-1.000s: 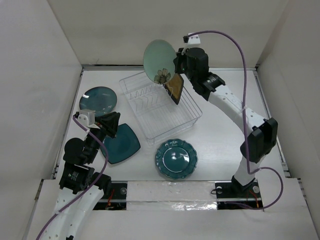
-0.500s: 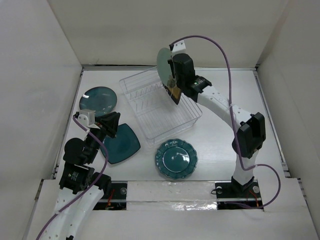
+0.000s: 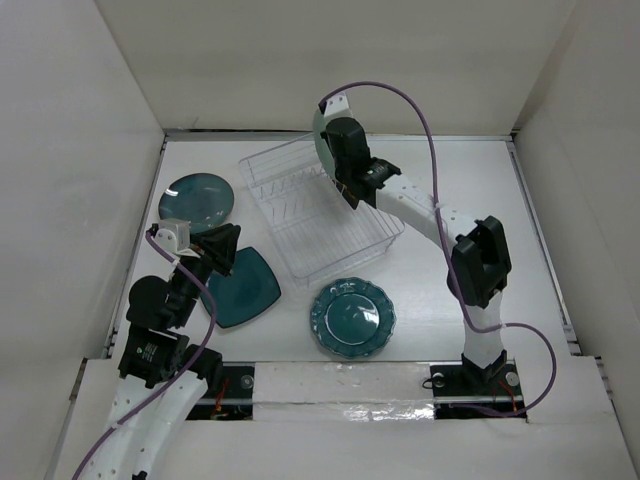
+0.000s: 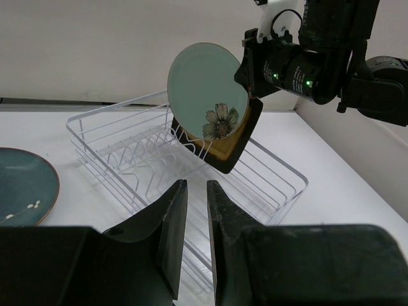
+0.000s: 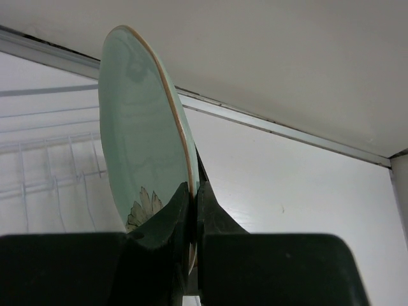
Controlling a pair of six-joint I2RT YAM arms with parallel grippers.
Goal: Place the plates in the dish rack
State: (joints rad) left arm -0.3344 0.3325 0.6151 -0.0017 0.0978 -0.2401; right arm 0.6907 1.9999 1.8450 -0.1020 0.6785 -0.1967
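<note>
My right gripper (image 3: 338,152) is shut on the rim of the small pale green round plate (image 3: 321,133). It holds the plate on edge above the far right end of the dish rack (image 3: 290,215). In the right wrist view the fingers (image 5: 194,191) pinch the plate (image 5: 140,127). In the left wrist view the plate (image 4: 204,86) hangs in front of the black-rimmed tan rectangular plate (image 4: 234,137), which stands tilted in the rack (image 4: 127,146). My left gripper (image 3: 222,250) hovers over the square teal plate (image 3: 245,290), fingers nearly together and empty (image 4: 196,191).
A plain round teal plate (image 3: 197,198) lies left of the rack and also shows in the left wrist view (image 4: 22,185). A scalloped teal plate (image 3: 352,317) lies in front of the rack. White walls close in the table at the back and on both sides.
My right arm has lowered the green plate and turned it edge-on over the rack's far end. The left arm and the other plates have not moved.
</note>
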